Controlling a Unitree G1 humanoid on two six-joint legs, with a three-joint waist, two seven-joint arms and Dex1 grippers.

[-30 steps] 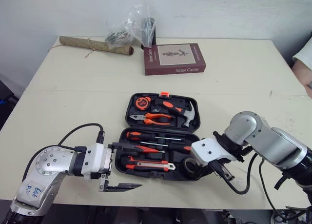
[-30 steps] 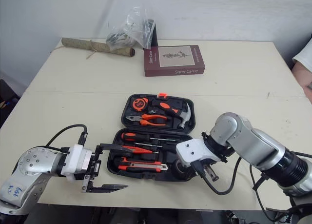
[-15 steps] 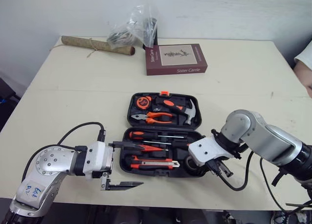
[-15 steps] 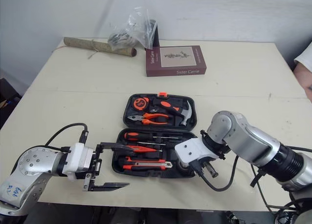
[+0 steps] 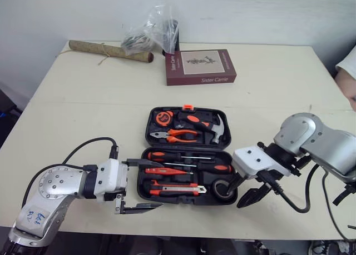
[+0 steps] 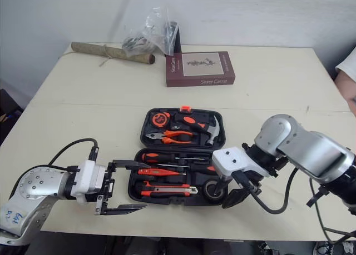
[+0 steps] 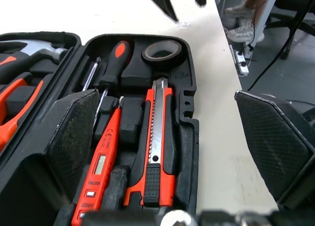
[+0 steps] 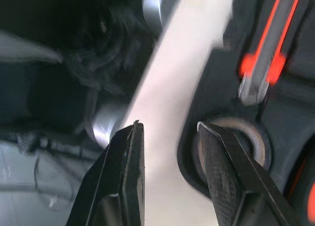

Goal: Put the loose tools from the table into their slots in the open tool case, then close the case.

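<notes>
We see the table [image 5: 83, 99] bearing the open tool case [image 5: 186, 147] at centre frame. The left gripper [image 5: 151, 184], lower left, gapes wide and empty at the case's left edge. The right gripper [image 5: 236, 196], lower right, stands slightly parted astride the case's corner rim, by the tape roll [image 5: 222, 189].

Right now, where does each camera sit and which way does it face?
Left and right eye views: on the head, looking forward and down at the open tool case; left gripper and right gripper show, both open.
Left wrist view: on the left wrist, looking along the case's lower tray toward the tape roll; its own fingers show.
Right wrist view: on the right wrist, looking at the case's corner; its own fingers show.
Shared: both wrist views show the tape roll.
</notes>
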